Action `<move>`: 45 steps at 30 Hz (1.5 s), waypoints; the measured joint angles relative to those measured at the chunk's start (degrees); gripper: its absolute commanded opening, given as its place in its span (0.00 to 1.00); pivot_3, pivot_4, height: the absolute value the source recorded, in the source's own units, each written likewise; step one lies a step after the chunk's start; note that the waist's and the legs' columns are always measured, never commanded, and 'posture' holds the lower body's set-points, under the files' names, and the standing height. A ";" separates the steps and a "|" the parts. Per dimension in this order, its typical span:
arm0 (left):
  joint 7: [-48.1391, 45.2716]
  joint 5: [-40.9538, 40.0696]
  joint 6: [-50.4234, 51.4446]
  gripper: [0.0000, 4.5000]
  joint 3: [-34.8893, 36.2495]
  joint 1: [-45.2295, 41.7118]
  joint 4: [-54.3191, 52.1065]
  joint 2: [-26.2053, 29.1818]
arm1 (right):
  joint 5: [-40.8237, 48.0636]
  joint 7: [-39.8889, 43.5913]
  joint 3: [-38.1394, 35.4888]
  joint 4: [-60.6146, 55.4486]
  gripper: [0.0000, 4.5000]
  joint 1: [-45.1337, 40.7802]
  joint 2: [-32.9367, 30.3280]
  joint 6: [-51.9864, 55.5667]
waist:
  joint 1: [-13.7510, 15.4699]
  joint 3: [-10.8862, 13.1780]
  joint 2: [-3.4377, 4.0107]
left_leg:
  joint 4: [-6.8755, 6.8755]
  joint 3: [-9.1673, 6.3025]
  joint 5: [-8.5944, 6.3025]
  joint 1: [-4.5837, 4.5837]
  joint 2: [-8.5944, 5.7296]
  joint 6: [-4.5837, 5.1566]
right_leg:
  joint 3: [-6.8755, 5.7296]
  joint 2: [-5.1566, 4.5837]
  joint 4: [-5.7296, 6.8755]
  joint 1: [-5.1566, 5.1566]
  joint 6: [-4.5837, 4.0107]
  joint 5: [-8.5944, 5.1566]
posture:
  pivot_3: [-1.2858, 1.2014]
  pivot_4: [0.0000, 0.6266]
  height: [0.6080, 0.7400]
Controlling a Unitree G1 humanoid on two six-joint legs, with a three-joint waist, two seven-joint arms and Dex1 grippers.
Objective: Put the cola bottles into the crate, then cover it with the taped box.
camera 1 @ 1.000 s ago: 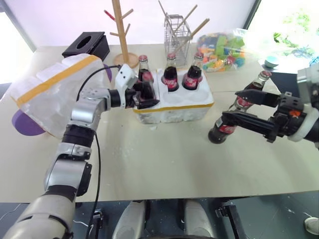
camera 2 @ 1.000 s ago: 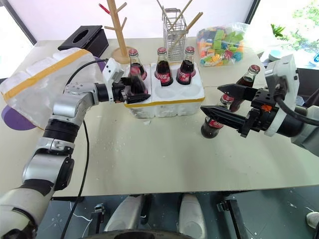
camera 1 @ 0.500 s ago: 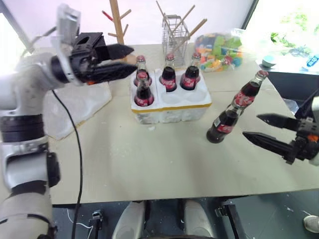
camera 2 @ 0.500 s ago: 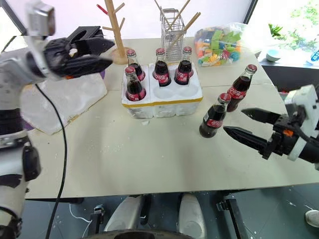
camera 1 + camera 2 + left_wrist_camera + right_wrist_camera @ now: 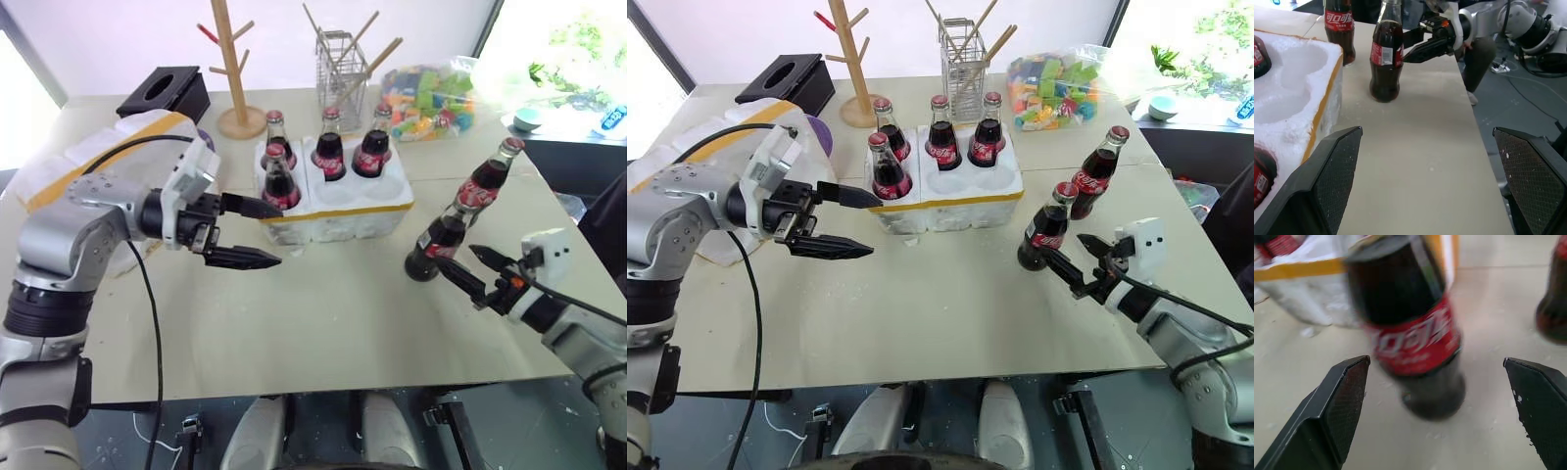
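The crate (image 5: pixel 338 208), a low white styrofoam block with a yellow band, holds several cola bottles, one of them (image 5: pixel 281 182) in its front left well. Two more cola bottles stand on the table to its right, the nearer (image 5: pixel 435 245) and the farther (image 5: pixel 487 180). My left gripper (image 5: pixel 271 233) hangs open and empty just left of the crate's front. My right gripper (image 5: pixel 466 262) is open, its tips close beside the nearer bottle (image 5: pixel 1410 338), which stands in front of its jaws. The taped box (image 5: pixel 93 157) lies at the left behind my left arm.
A black tissue box (image 5: pixel 168 90), a wooden peg tree (image 5: pixel 235 73), a wire basket of sticks (image 5: pixel 348 64) and a bag of coloured blocks (image 5: pixel 436 96) line the back of the table. The table's right edge (image 5: pixel 573 279) runs close to my right arm.
My left gripper left a bottle in the crate's front left well and drew back to the left of the crate. My right gripper sank and now sits low beside the nearer loose bottle.
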 measured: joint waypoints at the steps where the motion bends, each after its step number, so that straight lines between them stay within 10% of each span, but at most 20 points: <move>1: 0.20 -0.01 0.00 0.99 0.00 0.00 -0.02 -0.04 | -0.37 0.30 0.37 0.87 1.00 -0.95 0.02 -0.36 | 0.00 0.00 0.00 | -0.02 0.02 0.00 0.00 0.02 0.00 | 0.00 0.02 0.01 -0.02 0.00 0.00 | 0.52 0.24 1.00; 16: 3.07 -0.02 -1.07 0.99 0.17 -1.05 0.14 -0.59 | -1.98 2.81 6.39 6.93 1.00 -9.94 2.95 -0.65 | 0.03 0.00 0.00 | 0.03 0.22 0.00 0.03 0.11 0.00 | 0.05 0.07 0.03 -0.02 -0.01 0.02 | 0.52 0.24 1.00; 21: 3.99 -0.03 -1.29 1.00 0.21 -1.56 0.32 -0.93 | -3.29 2.23 6.03 8.83 0.63 -11.66 3.65 -0.94 | 0.01 0.00 0.00 | 0.02 0.24 0.00 0.04 0.11 0.00 | 0.05 0.08 0.04 -0.03 0.02 0.04 | 0.52 0.24 1.00; 26: 6.17 -0.36 -0.99 1.00 1.33 -1.64 0.94 -1.06 | -0.70 2.51 5.82 8.78 0.63 -13.27 3.67 1.04 | -0.39 0.05 0.05 | -0.01 0.27 0.00 0.03 0.14 0.00 | 0.08 0.10 0.05 -0.08 0.15 0.11 | 0.52 0.24 1.00; 37: 11.83 -5.52 3.33 1.00 9.79 1.86 -0.49 0.64 | 4.63 4.98 11.23 16.50 0.63 -49.21 4.79 5.62 | -1.59 0.35 0.28 | -0.10 0.39 -0.01 0.03 0.34 0.01 | 0.19 0.33 0.11 -0.23 0.11 0.17 | 0.52 0.24 1.00; 45: 14.25 -6.62 3.37 1.00 10.25 3.99 -4.05 0.70 | -9.45 8.94 24.35 37.50 0.63 -55.22 13.70 -1.52 | -1.28 0.36 0.25 | -0.07 0.46 -0.01 -0.11 0.25 -0.01 | 0.22 0.23 0.11 -0.37 0.09 0.22 | 0.52 0.24 1.00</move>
